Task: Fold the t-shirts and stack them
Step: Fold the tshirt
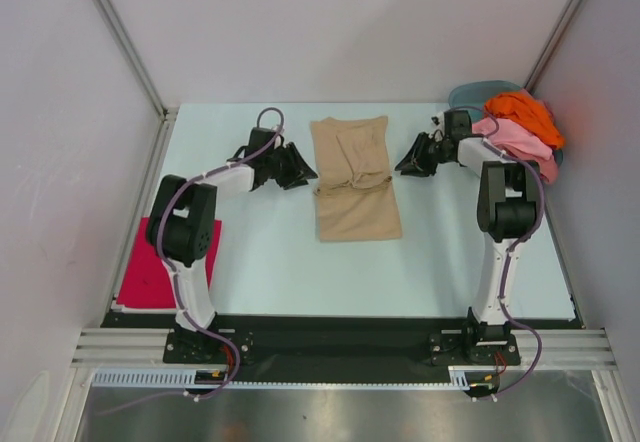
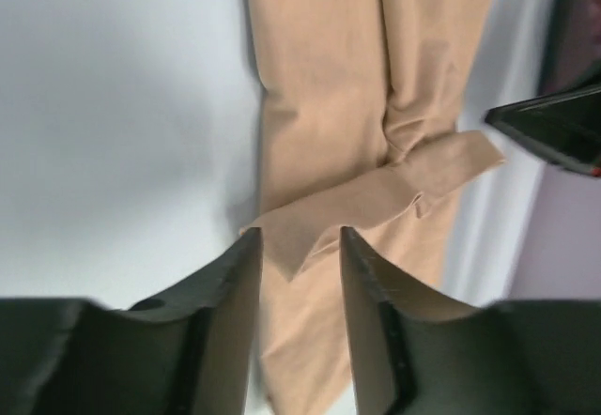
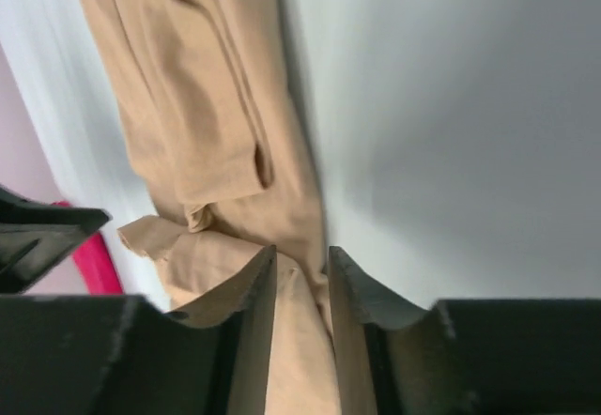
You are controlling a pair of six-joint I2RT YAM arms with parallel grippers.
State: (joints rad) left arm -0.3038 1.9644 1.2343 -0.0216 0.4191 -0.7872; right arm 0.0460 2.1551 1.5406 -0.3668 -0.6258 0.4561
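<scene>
A large tan t-shirt lies on the table's middle, folded into a long strip with a crumpled band across it. My left gripper is open and empty at the strip's left edge; in the left wrist view a folded corner of tan cloth lies under the jaws. My right gripper is open at the strip's right edge; in the right wrist view the cloth's edge runs below the gap. A magenta-red shirt lies flat at the near left.
A teal basin stands at the back right, with an orange shirt and a pink shirt heaped on and beside it. White walls close in the table on three sides.
</scene>
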